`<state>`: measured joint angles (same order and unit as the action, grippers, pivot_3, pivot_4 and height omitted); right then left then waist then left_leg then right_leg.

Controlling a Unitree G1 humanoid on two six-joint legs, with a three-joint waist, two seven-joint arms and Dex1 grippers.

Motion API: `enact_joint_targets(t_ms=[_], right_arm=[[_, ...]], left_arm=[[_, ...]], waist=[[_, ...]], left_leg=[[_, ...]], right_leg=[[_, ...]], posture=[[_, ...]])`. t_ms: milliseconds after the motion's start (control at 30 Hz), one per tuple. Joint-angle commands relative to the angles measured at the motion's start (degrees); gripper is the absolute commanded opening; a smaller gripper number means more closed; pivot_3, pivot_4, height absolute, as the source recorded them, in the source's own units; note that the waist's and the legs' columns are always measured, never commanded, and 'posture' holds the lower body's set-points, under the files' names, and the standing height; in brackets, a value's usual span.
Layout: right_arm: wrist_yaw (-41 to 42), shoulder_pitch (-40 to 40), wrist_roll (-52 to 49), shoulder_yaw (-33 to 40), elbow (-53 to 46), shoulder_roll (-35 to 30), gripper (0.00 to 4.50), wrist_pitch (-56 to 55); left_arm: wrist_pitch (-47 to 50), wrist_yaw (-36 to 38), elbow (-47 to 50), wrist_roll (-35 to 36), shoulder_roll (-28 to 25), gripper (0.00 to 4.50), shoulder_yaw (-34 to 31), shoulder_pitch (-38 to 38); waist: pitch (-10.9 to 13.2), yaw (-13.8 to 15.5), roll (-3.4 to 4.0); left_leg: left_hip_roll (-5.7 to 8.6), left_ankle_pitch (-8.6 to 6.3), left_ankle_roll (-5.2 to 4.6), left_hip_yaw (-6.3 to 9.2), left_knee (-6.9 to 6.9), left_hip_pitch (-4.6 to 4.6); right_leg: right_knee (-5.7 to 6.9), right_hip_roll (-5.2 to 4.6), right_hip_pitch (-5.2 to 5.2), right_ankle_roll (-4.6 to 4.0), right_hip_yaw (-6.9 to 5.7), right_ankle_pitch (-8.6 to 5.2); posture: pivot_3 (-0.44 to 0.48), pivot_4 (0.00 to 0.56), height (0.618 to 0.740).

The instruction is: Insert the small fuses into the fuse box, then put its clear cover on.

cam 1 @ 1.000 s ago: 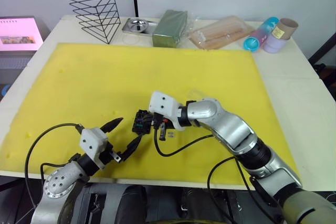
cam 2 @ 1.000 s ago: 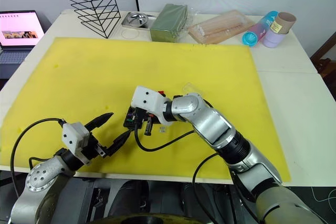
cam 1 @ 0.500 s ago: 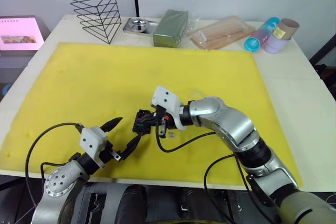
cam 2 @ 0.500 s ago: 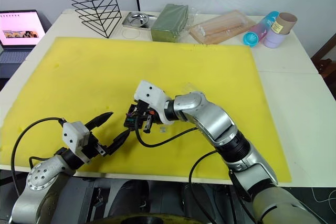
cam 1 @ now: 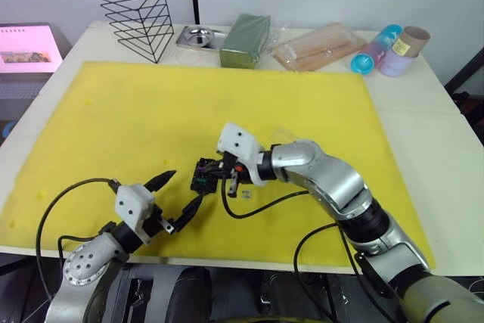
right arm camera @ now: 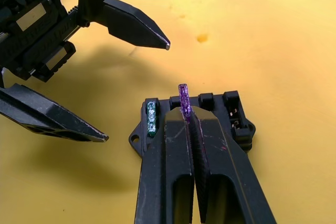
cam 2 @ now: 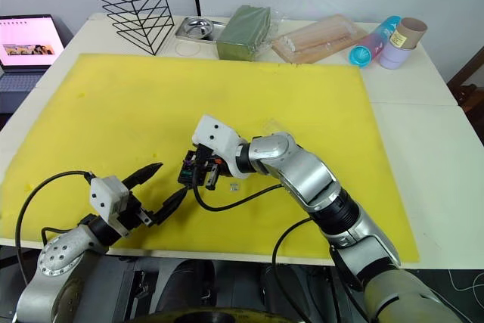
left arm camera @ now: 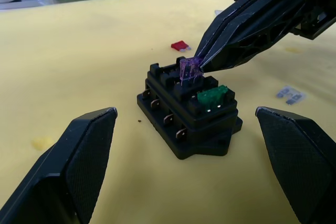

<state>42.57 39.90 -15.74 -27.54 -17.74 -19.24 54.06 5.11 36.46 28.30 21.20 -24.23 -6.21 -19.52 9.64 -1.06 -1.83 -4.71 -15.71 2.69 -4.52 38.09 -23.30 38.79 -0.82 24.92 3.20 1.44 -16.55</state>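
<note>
Fuse box (left arm camera: 188,115) sits on the yellow mat (cam 1: 151,111), near its middle, at about 6 o'clock of centre, green fuse (left arm camera: 212,96) already seated in it. We see the right gripper (left arm camera: 202,61) pinched tight on the purple fuse (left arm camera: 189,69), holding it at a slot on the box top. Left gripper (cam 1: 175,197) hangs at 7 o'clock of the box, fingers spread wide, holding nothing; red fuse (left arm camera: 179,45) and pale grey fuse (left arm camera: 291,94) lie loose on the mat near the box.

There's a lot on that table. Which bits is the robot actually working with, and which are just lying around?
In use: fuse box; purple fuse pinched by the right gripper; green fuse seated in the box; red fuse and grey fuse on the mat.

Lying about: wire rack, steel dish, green block, stick packet, cups.
</note>
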Motion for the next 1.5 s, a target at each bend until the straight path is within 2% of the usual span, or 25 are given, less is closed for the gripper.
enact_joint_targets(t_ms=[33, 800, 1200, 1500], right_arm=[[0.39, 0.8, -0.1, -0.07, -2.01, -0.23, 0.0, -0.71], [0.84, 0.73, 1.61, -1.69, -2.6, -1.1, 0.0, -0.95], [1.21, 0.93, 2.78, -2.94, -2.38, -2.27, 0.0, -0.88], [1.63, 1.23, 3.66, -3.88, -2.0, -2.65, 0.0, -1.4]], left_arm=[[-1.3, -0.14, 1.61, -0.13, -0.14, 4.47, -0.24, -0.15], [1.49, -1.64, 3.9, -0.33, -0.26, 4.47, 0.46, 0.82], [6.97, -4.26, 8.51, 0.58, -0.7, 4.47, 0.77, 2.8], [6.87, -3.28, 8.11, -0.03, -1.44, 4.47, 1.45, 0.72]], waist=[[0.0, 0.0, 0.0], [0.0, 0.0, 0.0], [0.0, 0.0, 0.0], [0.0, 0.0, 0.0]], left_leg=[[0.0, 0.0, 0.0, 0.0, 0.0, 0.0], [0.0, 0.0, 0.0, 0.0, 0.0, 0.0], [0.0, 0.0, 0.0, 0.0, 0.0, 0.0], [0.0, 0.0, 0.0, 0.0, 0.0, 0.0]], right_leg=[[0.0, 0.0, 0.0, 0.0, 0.0, 0.0], [0.0, 0.0, 0.0, 0.0, 0.0, 0.0], [0.0, -0.01, 0.0, 0.0, 0.0, 0.0], [0.0, 0.0, 0.0, 0.0, 0.0, 0.0]], posture=[[0.0, 0.15, 0.74], [0.0, 0.15, 0.74], [0.0, 0.15, 0.74], [0.0, 0.15, 0.74]])
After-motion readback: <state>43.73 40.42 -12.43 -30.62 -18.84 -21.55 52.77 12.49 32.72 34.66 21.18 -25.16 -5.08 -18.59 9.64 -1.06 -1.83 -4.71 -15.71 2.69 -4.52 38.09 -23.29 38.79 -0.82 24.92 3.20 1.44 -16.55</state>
